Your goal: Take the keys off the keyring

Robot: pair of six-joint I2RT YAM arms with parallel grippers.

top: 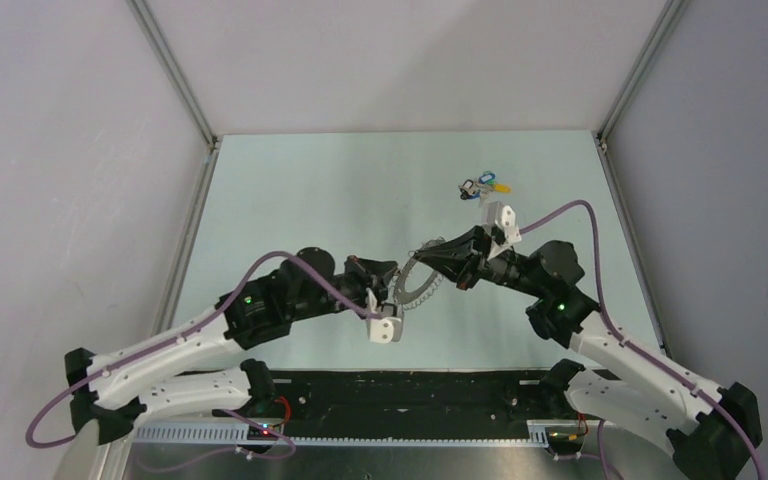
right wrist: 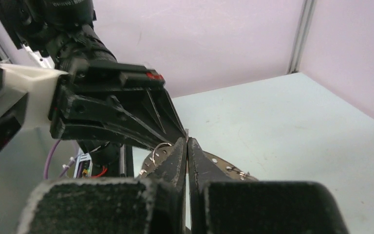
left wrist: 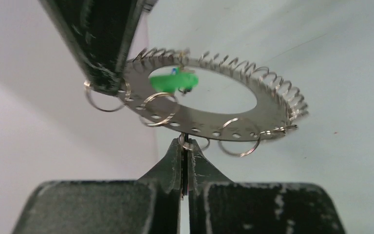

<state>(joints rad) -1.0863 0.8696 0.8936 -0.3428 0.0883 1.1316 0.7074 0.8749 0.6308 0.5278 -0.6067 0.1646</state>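
The keyring (top: 417, 290) is a flat silvery disc with punched holes and many wire loops, held in the air between both arms over the middle of the table. My left gripper (top: 403, 284) (left wrist: 185, 144) is shut on a small loop at the keyring's (left wrist: 272, 105) near edge. My right gripper (top: 423, 258) (right wrist: 187, 142) is shut at the same side, close beside the left one, and its dark finger (left wrist: 104, 48) comes down onto the ring. A bright green key (left wrist: 168, 82) shows through the ring's central opening. In the right wrist view the keyring (right wrist: 216, 162) lies mostly behind my fingers.
A small bunch of keys with blue and yellow heads (top: 482, 187) lies on the pale green table (top: 310, 200) towards the back right. White walls with metal posts close in the table. The left arm's body (right wrist: 117, 109) fills the upper left of the right wrist view.
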